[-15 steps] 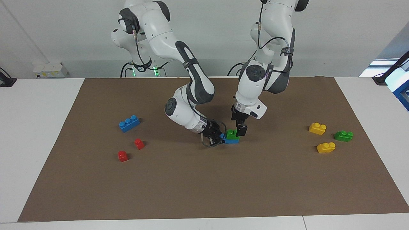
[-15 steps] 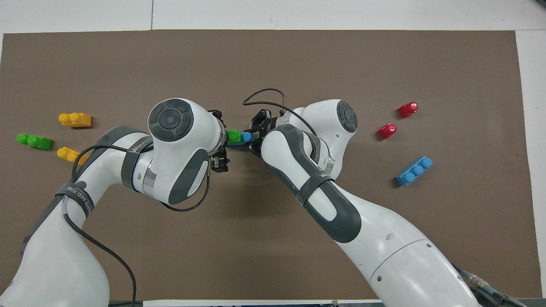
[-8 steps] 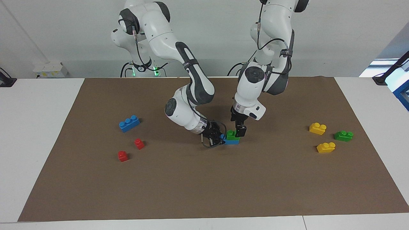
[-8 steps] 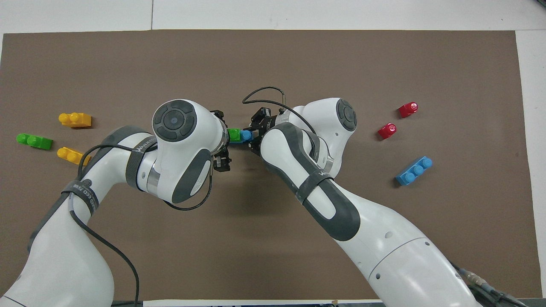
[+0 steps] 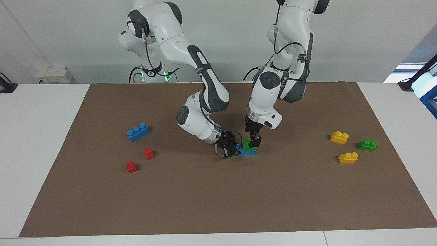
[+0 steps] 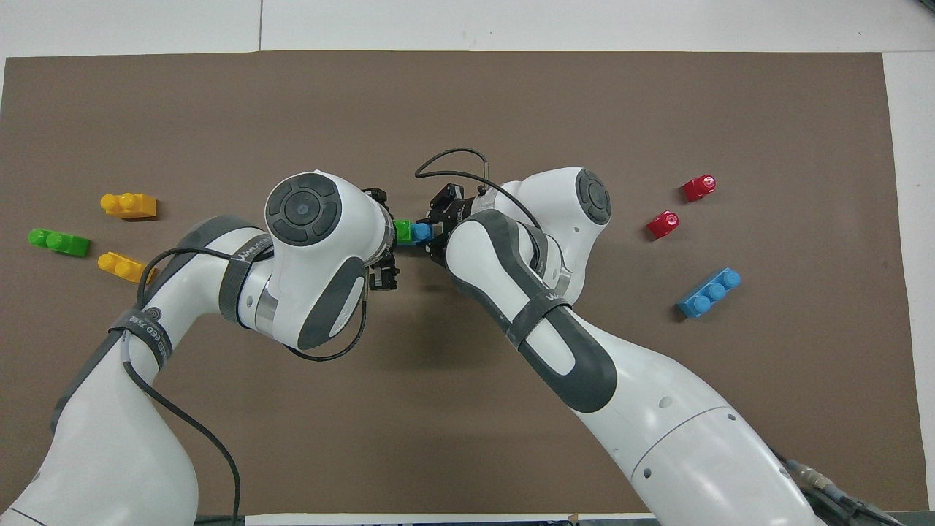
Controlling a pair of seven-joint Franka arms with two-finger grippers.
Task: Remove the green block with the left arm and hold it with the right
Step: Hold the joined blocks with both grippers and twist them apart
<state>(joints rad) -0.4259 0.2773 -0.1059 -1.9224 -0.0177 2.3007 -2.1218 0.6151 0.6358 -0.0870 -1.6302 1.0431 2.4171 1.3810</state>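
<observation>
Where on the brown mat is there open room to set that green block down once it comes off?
Bare mat runs along the edge farthest from the robots, and between the stacked blue brick and the yellow bricks. It is crowded mid-mat, where the left gripper and right gripper meet at the green block.

A robotics lab: two white arms (image 5: 205, 85) over a brown mat (image 5: 218, 198) on a white table (image 5: 34, 136)

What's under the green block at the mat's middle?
The green block sits on a blue block, which the right gripper is shut on. The left gripper covers part of the green block.
</observation>
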